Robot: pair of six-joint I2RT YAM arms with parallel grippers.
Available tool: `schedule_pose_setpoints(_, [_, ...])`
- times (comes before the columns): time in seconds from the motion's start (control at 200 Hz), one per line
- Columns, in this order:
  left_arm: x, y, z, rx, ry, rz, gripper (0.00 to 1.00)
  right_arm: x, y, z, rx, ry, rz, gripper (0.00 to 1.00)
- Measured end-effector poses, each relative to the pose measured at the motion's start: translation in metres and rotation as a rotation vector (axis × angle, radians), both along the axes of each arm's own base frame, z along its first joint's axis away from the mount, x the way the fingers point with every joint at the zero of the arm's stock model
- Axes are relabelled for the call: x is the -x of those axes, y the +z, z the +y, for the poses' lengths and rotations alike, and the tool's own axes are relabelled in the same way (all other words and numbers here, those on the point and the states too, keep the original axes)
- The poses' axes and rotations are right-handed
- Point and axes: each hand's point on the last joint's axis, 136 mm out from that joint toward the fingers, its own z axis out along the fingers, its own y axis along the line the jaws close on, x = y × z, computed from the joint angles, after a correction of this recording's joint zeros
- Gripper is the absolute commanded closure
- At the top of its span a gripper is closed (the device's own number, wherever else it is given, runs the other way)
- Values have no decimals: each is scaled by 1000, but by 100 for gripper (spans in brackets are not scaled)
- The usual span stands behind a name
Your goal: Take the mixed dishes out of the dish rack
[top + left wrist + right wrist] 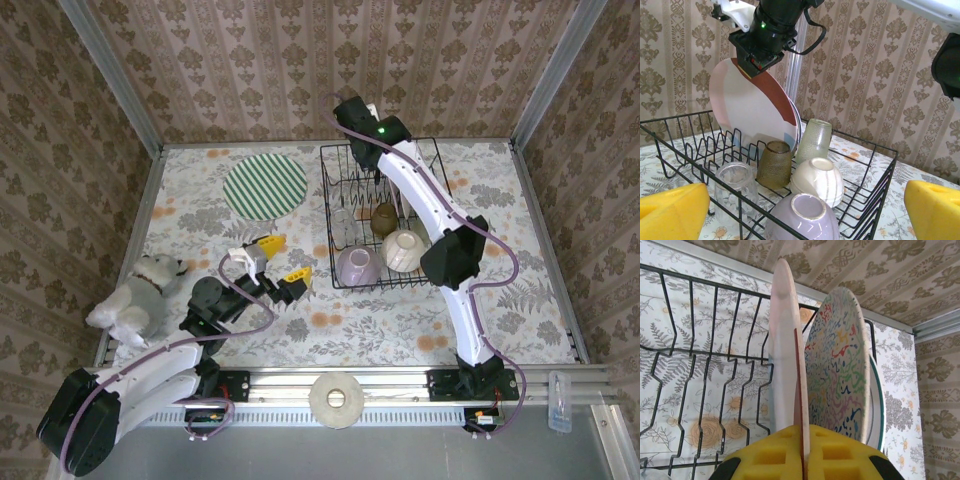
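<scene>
My right gripper (802, 456) is clenched on the top rim of the pink-and-red plate (785, 350) — the yellow pads (770, 457) press it from both sides, with the plate's edge running up between them. The plate stands on edge among the prongs at the far end of the dish rack (326, 215). The rack sits right of centre on the table (550, 310) and reaches almost to the table's far edge. Just behind the gripped plate stands a plate with coloured squiggles (837, 375), and behind that is the teal-rimmed edge of a third plate (879, 405).

At the rack's near end, two bowls lie upside down: the lilac bowl (357, 266) in the near left corner and the cream rounded bowl (404, 250) beside it to the right. Beyond them stand the small clear glass (343, 224) and the amber cup (384, 218). From my left wrist I can also see the pale green tumbler (814, 140), just behind the cup and nearest the plates.

My left gripper (281, 259) hovers over the table just off the rack's left side, spread wide and holding nothing — its yellow fingertips (672, 210) frame the rack. The green-striped plate (264, 187) lies flat on the table toward the far left, just left of the rack. A white plush dog (140, 290) sits at the table's left edge. A pale ring-shaped disc (338, 400) lies on the rail at the near edge, between the arm bases.
</scene>
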Motion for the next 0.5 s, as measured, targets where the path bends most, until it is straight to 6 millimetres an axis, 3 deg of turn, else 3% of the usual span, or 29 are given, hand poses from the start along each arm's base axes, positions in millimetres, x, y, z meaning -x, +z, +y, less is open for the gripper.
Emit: schedule_pose_setpoints(0.5, [-1,-2,1,-4,8,8,0,14,47,-6,-18,8,-85,100])
